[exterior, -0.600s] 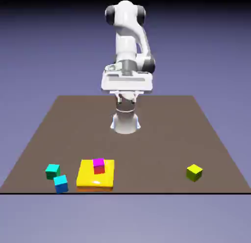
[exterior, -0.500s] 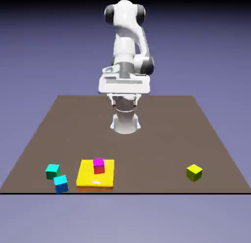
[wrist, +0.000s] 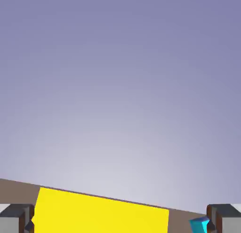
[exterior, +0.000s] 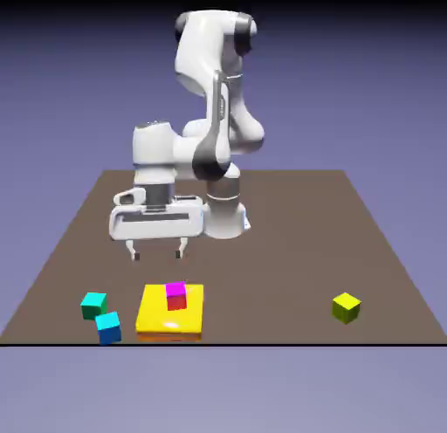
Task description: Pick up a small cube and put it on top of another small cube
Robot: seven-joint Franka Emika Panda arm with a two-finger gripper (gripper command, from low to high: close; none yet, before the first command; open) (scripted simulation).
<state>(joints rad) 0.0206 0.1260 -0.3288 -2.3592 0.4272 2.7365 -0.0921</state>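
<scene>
Since 0.6 s ago, the white arm has swung down toward the exterior view's left; its jaws [exterior: 157,250] hang spread and empty above the flat yellow block [exterior: 170,312]. Hand view crops that block and the cyan-topped, blue-sided small cube [exterior: 108,327], which rests on the brown surface [exterior: 288,248] beside a teal cube [exterior: 93,305].

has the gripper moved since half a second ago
Yes. Against the yellow block, which stayed put, the gripper has swung from near the arm's base toward the exterior view's left and down, now hovering open just behind that block.
</scene>
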